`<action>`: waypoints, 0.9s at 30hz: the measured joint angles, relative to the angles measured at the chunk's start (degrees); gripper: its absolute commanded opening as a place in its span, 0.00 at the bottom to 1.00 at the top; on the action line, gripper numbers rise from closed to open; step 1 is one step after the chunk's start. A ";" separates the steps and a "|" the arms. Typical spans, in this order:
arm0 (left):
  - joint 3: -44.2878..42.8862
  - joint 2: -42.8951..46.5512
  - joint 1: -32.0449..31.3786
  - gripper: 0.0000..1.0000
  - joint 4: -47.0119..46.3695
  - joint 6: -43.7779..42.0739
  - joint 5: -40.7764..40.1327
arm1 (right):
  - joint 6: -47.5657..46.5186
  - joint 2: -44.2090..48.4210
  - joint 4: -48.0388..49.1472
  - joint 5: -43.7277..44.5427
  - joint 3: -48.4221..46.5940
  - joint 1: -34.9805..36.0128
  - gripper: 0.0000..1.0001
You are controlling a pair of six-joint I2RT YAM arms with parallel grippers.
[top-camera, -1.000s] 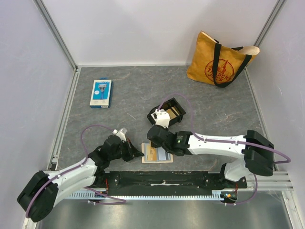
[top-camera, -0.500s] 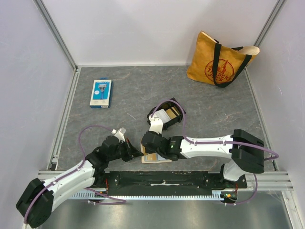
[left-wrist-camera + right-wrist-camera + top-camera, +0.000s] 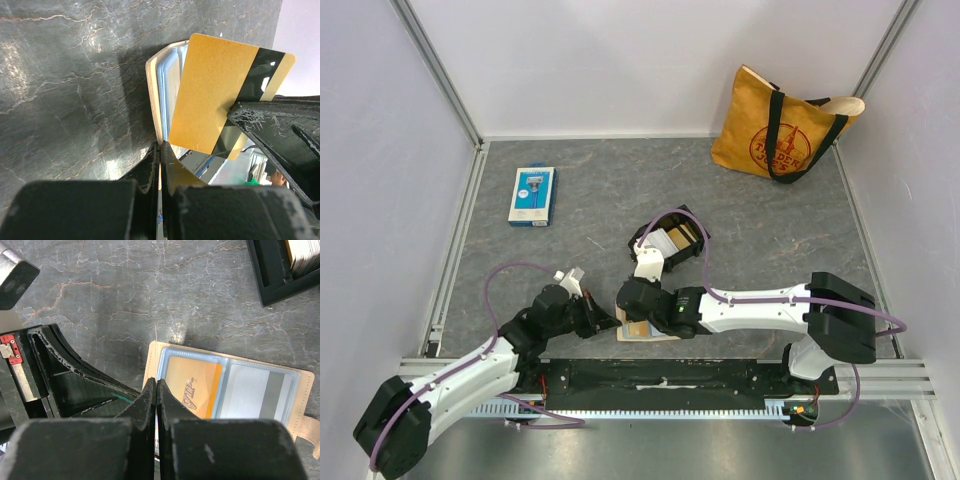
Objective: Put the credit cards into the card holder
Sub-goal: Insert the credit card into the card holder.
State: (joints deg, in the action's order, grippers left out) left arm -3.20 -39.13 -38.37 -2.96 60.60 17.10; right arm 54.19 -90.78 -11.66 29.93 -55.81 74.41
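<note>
The tan card holder (image 3: 652, 331) lies open near the table's front edge. In the right wrist view its clear slots (image 3: 230, 390) hold a gold "VIP" card (image 3: 192, 385) and a pale grey card (image 3: 255, 395). My left gripper (image 3: 160, 145) is shut on the holder's left edge (image 3: 154, 95). My right gripper (image 3: 156, 382) is shut on a gold credit card with a black stripe (image 3: 215, 95), held on edge just above the holder's left side. From above, both grippers (image 3: 610, 322) (image 3: 638, 318) meet at the holder's left end.
A small black tray (image 3: 682, 240) holding more cards (image 3: 302, 252) sits just behind the holder. A blue-and-white package (image 3: 532, 195) lies at the back left, and a tan tote bag (image 3: 785, 125) leans in the back right corner.
Over the last second my right arm swung left and nearer, bringing the gold card over the holder's left side. It has barely moved in the last half second. The left arm held still.
</note>
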 measured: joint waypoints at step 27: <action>0.00 1.36 0.00 0.02 1.22 0.00 -0.02 | -1.99 -4.87 -6.95 6.95 -7.15 3.13 0.00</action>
State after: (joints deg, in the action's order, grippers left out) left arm -3.20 -37.78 -38.37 -1.74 60.60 17.08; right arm 52.21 -95.66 -18.61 36.88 -62.96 77.54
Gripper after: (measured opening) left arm 0.019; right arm 0.007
